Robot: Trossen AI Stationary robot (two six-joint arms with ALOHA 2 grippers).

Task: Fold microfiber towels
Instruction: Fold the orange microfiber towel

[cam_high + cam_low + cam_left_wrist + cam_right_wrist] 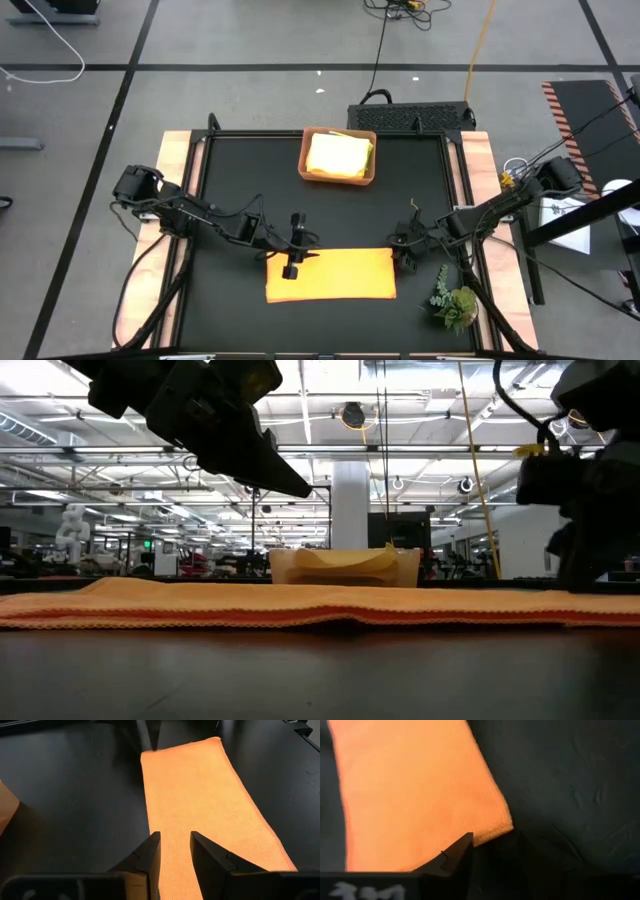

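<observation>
Orange towel: laid flat as a long folded strip on the black tabletop, near its front edge.
Left gripper: held above the strip's left end, fingers narrowly parted, nothing gripped.
Right gripper: placed at the strip's right end; its opening cannot be told.
Yellow towels: stacked in the brown tray at the back.
Plant sprig: set at front right.

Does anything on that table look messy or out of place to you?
Nothing stands out. The orange towel lies flat as a neat folded strip between both grippers, the yellow towels sit stacked in the brown tray, and the plant sprig rests by the corner.
</observation>
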